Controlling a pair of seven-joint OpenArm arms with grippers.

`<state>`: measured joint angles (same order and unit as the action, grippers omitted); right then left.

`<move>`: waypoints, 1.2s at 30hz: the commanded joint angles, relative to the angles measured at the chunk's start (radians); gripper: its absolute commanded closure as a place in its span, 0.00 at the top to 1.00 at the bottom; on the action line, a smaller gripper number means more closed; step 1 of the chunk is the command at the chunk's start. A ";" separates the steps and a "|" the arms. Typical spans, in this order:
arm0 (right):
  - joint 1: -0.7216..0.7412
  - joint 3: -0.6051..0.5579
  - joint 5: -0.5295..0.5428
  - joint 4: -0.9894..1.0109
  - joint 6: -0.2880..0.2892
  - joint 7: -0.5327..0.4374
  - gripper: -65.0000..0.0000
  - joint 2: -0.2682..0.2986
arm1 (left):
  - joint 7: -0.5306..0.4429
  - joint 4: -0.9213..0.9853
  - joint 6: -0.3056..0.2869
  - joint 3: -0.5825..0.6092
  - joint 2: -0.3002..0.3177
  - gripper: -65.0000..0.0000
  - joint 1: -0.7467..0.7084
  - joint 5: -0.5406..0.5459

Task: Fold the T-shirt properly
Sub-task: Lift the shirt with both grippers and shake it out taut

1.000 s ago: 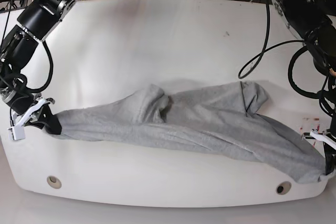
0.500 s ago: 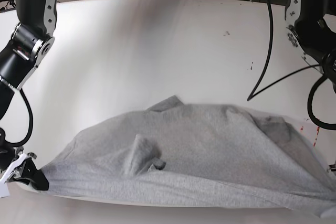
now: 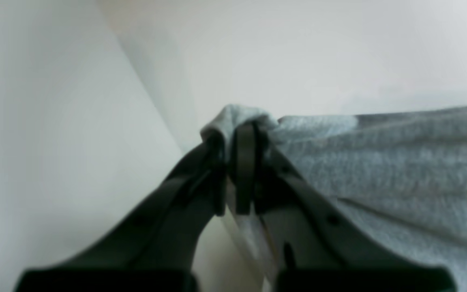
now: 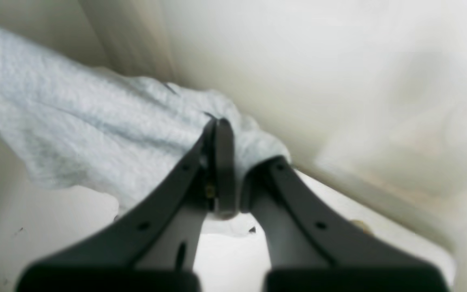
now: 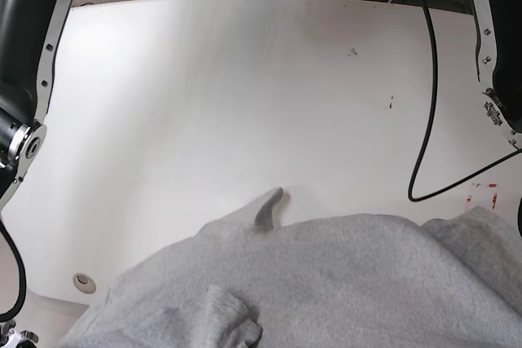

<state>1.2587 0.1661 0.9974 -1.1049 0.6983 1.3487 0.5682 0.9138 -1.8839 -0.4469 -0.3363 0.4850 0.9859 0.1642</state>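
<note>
Pinching the T-shirt (image 5: 342, 283), both blurry grippers' fingers (image 3: 243, 170) (image 4: 221, 162) seemingly clamp bunched edges.

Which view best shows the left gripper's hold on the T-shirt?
The left wrist view: the left gripper is shut on a bunched edge of the T-shirt. The right wrist view shows only the right gripper pinching it; the base view shows lifted cloth, no grippers.

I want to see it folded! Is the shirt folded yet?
Not yet. The shirt hangs bunched and wrinkled, pinched by the left end effector and right end effector.
</note>
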 commanded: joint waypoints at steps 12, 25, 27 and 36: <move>-0.018 -0.096 0.021 0.004 0.000 -0.028 0.00 0.091 | -0.015 0.036 0.012 -0.004 0.011 0.00 -0.106 -0.007; -0.506 0.132 0.021 -0.191 0.000 -0.001 0.00 0.100 | -0.017 -0.046 0.012 -0.027 -0.065 0.00 -0.490 -0.005; -0.595 0.181 0.021 -0.231 0.000 -0.001 0.00 0.075 | -0.020 -0.053 0.012 -0.051 -0.082 0.00 -0.559 -0.005; -0.877 0.312 0.021 -0.353 0.000 -0.001 0.00 -0.020 | -0.022 -0.105 0.010 -0.117 -0.190 0.00 -0.787 -0.005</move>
<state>0.3759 0.4500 0.9958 -1.4166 0.6968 1.3731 0.5400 0.9173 -1.9659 -0.4435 -0.4461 0.2897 0.1986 0.1612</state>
